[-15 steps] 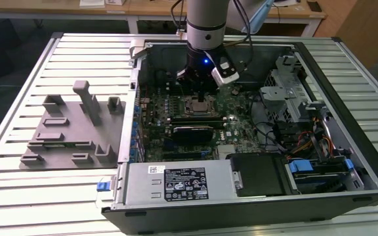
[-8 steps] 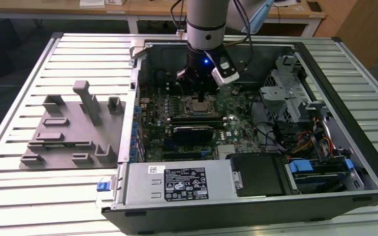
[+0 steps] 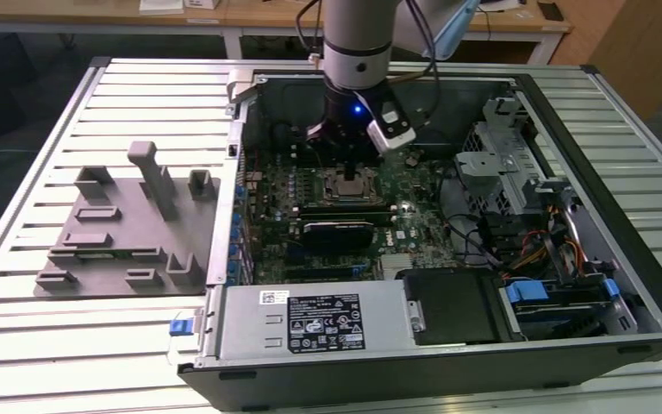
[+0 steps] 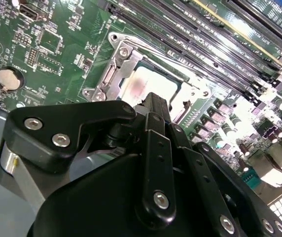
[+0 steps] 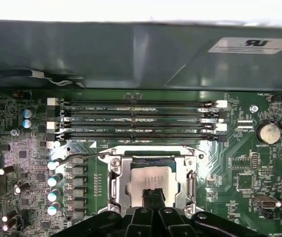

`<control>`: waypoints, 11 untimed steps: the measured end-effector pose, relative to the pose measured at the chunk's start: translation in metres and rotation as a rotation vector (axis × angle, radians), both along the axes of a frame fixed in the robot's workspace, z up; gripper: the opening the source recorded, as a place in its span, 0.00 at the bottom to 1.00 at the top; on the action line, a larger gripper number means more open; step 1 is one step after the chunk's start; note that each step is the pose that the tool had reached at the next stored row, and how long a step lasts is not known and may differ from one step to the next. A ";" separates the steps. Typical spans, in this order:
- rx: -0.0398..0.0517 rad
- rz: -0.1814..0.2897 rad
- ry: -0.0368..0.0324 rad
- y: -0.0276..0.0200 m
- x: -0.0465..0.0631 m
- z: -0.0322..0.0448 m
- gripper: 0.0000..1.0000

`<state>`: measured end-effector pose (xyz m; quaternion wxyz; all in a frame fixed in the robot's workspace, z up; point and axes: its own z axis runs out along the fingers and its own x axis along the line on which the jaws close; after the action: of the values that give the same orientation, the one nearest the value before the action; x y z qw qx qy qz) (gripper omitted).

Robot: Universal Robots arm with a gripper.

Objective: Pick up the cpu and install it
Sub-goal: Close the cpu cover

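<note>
A: Scanning from the exterior view's left: a grey fixture (image 3: 113,233), then the open case (image 3: 446,378) with the arm inside. Where's the cpu (image 5: 151,180)?

B: Flat in the socket (image 5: 115,186), toward the board's far side. The gripper (image 5: 153,198) is right over it, fingers together, gripping nothing.

A: Handling?

B: Light, stiff, probably fragile underneath; take it by its edges. The wrist views show its seating; the exterior view shows the surroundings.

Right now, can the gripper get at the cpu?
Likely yes: the gripper hangs just above the cpu, whose silvery top lies bare inside the socket frame, with nothing between them.
</note>
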<state>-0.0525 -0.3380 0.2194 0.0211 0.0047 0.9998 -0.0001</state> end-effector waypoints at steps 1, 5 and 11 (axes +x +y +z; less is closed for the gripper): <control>0.0001 0.000 0.0000 0.0000 -0.001 -0.0005 0.11; -0.0001 0.000 0.0001 0.0000 -0.004 -0.0031 0.11; 0.0000 0.000 0.0000 0.0000 -0.009 -0.0067 0.11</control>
<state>-0.0619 -0.3381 0.2127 0.0211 0.0048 0.9998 -0.0001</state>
